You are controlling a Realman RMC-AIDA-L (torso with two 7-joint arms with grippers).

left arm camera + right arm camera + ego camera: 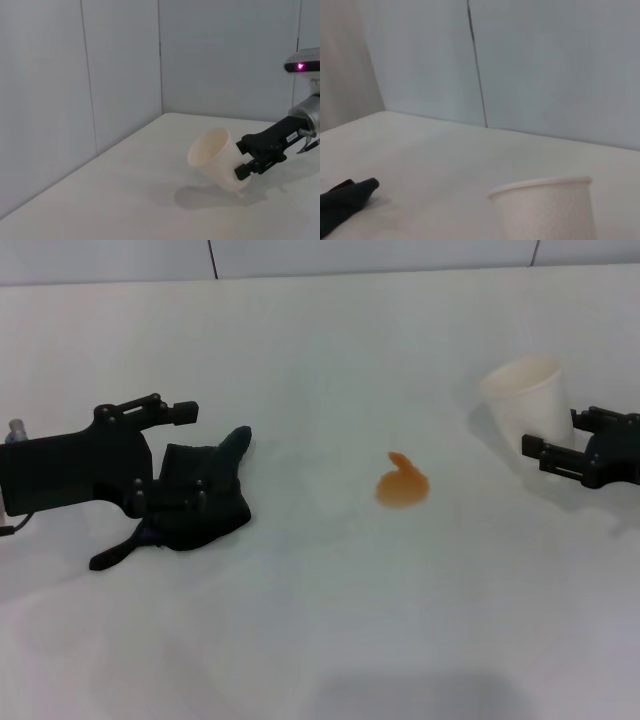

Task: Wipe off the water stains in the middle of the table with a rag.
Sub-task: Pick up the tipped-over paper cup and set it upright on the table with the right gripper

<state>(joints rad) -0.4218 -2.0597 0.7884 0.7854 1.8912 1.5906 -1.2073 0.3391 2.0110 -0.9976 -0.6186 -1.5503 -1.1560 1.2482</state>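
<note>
Above the broad white table (320, 640), the left gripper (170, 455) hangs at the robot's left side, its two black fingers spread apart. The far finger (160, 410) stretches clear of the cloth, over bare tabletop, while the near finger (175, 495) overlaps the dark rag (205, 500). The rag is bunched on the table below the fingers, one pointed corner (238, 437) sticking up toward the middle of the table and a thin tail (115, 555) trailing toward the robot. The fingers do not pinch the cloth, but whether the near one rests on it cannot be told from these views.

The water stains (402, 485), a small orange blot with an uneven rounded edge, sit in the middle of the table, well apart from the rag and untouched by it.

At the robot's right, the right gripper (560, 445) has its fingers closed around the lower wall of a white cup (528, 400). In the left wrist view the cup (217, 157) is tilted, its mouth leaning away from the gripper (245, 160), its base close to the table. The right wrist view shows the cup's rim (540, 185) close up and the tip of the rag (350, 197) across the table.
</note>
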